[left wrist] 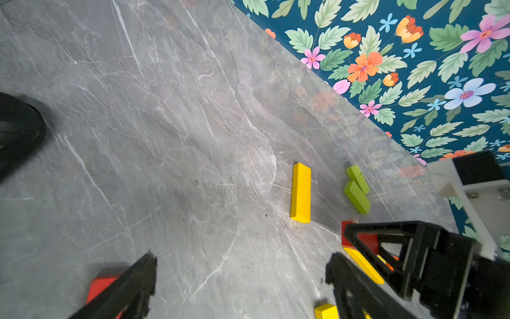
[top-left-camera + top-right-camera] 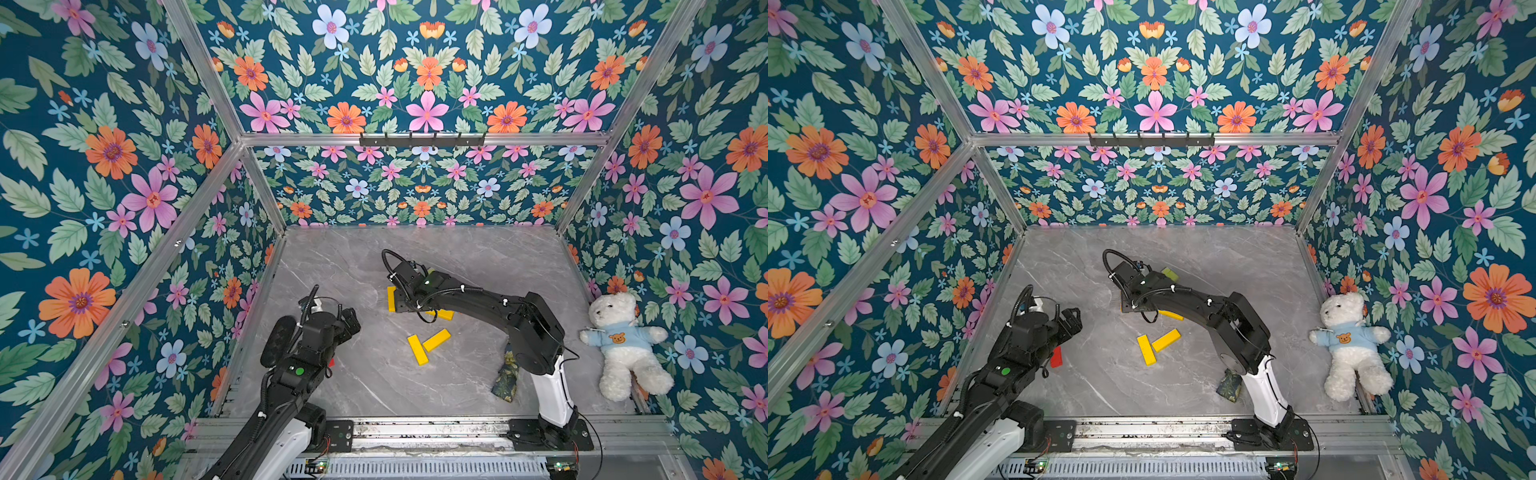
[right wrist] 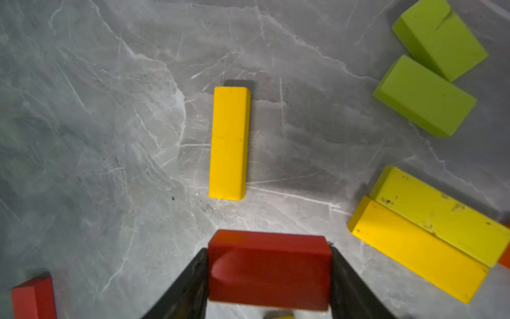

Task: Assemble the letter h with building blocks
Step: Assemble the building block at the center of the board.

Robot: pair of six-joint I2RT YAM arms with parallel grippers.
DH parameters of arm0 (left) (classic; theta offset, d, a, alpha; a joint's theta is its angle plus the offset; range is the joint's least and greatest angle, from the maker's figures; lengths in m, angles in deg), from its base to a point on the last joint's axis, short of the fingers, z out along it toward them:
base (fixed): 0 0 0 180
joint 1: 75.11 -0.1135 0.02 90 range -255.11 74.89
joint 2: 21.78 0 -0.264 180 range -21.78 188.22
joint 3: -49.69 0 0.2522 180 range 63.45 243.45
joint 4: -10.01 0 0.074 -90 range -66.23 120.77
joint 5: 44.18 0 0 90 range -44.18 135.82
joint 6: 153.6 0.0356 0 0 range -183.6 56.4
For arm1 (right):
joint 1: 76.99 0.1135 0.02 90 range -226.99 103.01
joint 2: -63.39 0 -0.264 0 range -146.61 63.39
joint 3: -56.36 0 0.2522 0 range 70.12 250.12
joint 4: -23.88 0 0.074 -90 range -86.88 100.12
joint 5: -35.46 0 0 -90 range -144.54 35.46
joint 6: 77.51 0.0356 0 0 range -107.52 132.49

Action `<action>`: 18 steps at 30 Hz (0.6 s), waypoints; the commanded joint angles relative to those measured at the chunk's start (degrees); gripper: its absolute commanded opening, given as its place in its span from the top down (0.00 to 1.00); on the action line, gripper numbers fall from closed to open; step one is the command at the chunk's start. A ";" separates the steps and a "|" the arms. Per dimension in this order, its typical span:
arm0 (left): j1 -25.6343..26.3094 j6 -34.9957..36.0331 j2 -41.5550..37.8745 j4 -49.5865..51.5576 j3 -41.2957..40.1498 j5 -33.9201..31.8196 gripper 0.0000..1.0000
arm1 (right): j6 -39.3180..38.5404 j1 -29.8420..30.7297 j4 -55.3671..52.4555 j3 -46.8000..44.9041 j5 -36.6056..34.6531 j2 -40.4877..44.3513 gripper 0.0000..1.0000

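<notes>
Upright [image 3: 229, 142], yellow, lies flat alone; the red block [image 3: 269, 276], clamped in the right gripper [image 3: 269, 252], is just off its near end. Lowered off-line, the block could shove it askew or land apart from it. The left gripper [image 1: 237, 287] gapes, empty.

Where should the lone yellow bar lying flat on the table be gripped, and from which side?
Grip the yellow bar mid-length across its two long sides, coming straight down. It lies flat, narrow across, with bare table along both long sides.
</notes>
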 commanded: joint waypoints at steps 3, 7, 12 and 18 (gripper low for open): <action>0.04 0.18 -0.90 0.47 0.04 -1.23 0.00 | 2.65 1.37 -1.95 1.12 0.10 -1.67 0.39; -0.03 0.19 -1.30 0.77 -0.05 -1.23 0.00 | 3.19 2.22 -2.13 1.96 0.41 -3.04 0.38; -0.02 0.19 -1.61 0.88 -0.25 -1.23 0.00 | 3.59 2.40 -2.78 2.93 0.58 -4.96 0.38; 0.04 0.26 -1.39 0.69 -0.10 -1.32 0.00 | 3.77 2.36 -3.09 3.76 1.05 -6.61 0.38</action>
